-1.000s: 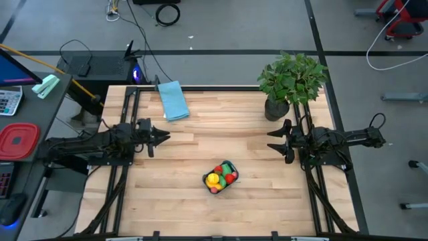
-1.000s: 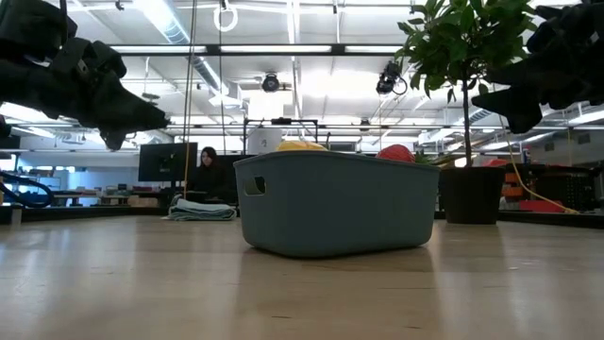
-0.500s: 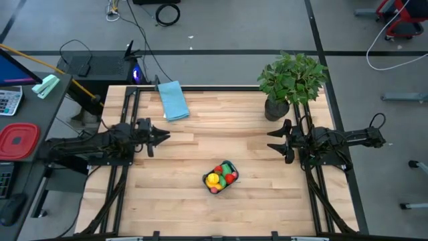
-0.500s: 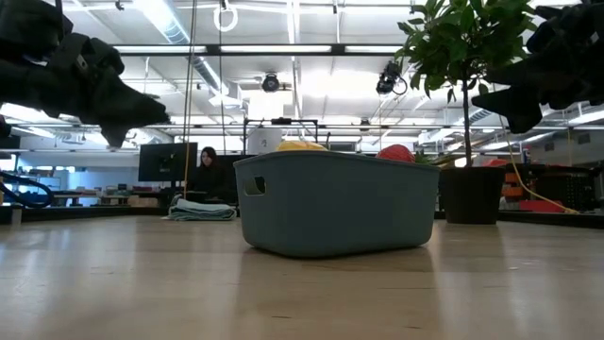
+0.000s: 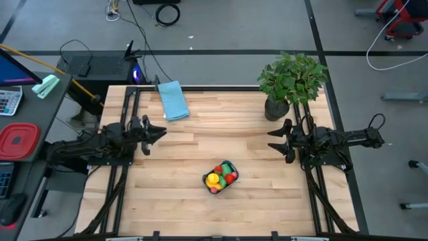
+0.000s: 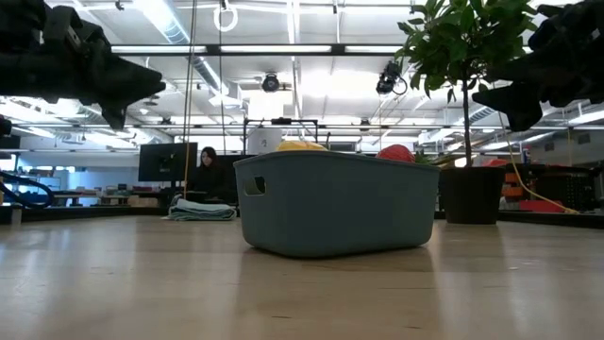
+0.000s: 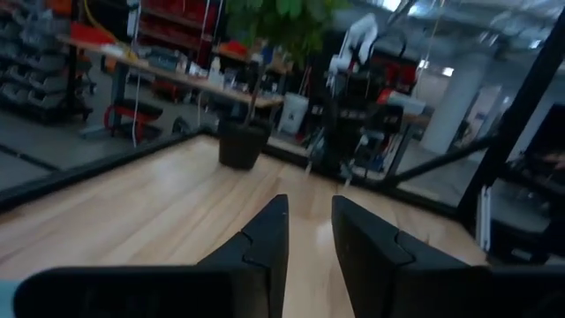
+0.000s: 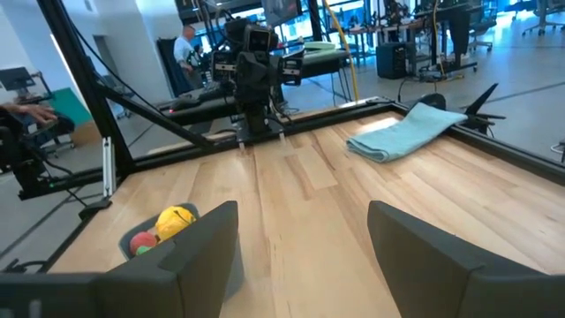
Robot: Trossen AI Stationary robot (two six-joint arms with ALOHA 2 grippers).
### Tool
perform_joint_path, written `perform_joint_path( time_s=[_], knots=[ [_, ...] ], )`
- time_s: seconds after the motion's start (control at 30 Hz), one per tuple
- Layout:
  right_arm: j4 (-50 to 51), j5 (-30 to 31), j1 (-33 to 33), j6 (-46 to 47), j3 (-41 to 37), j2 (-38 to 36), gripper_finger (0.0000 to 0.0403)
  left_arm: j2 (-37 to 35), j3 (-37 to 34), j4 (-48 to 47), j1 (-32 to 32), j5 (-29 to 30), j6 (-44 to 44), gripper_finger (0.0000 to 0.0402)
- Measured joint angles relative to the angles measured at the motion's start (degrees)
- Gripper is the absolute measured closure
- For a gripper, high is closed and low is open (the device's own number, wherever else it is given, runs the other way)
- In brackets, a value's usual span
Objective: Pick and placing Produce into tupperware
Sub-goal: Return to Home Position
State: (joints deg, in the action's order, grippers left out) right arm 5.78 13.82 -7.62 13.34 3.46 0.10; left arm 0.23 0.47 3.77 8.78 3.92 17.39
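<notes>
The dark teal tupperware (image 5: 225, 166) stands on its base near the table's near middle and is seen side-on in the low view (image 6: 335, 203). The produce lies inside it: a yellow piece (image 5: 212, 179), red ones (image 5: 230, 178) and green (image 5: 223, 181); the yellow top (image 6: 300, 145) and a red top (image 6: 396, 151) peek over the rim. My left gripper (image 5: 162, 131) hovers over the table's left part, its fingers a narrow gap apart (image 7: 309, 201). My right gripper (image 5: 269, 140) hovers over the right part, partly open (image 8: 305, 205). Both are above and far from the tub.
A leafy potted plant (image 5: 289, 80) stands at the far right corner, just beyond my right gripper. A light blue folded cloth (image 5: 174, 100) lies at the far left. A red square container (image 5: 17, 140) sits on the side desk. A person (image 6: 208, 170) sits in the room behind.
My left gripper has risen a little and turned slightly. The right arm, the tub and the produce have stayed as they were.
</notes>
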Motion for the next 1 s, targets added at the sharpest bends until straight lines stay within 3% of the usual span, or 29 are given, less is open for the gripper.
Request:
perform_joint_path(
  time_s=[1.0],
  knots=[
    [-0.04, 0.00, -0.04, 0.02, 0.00, 0.36, 0.0139, 0.00, -0.04, 0.65, 0.00, -0.09, -0.04, 0.0301]
  ],
)
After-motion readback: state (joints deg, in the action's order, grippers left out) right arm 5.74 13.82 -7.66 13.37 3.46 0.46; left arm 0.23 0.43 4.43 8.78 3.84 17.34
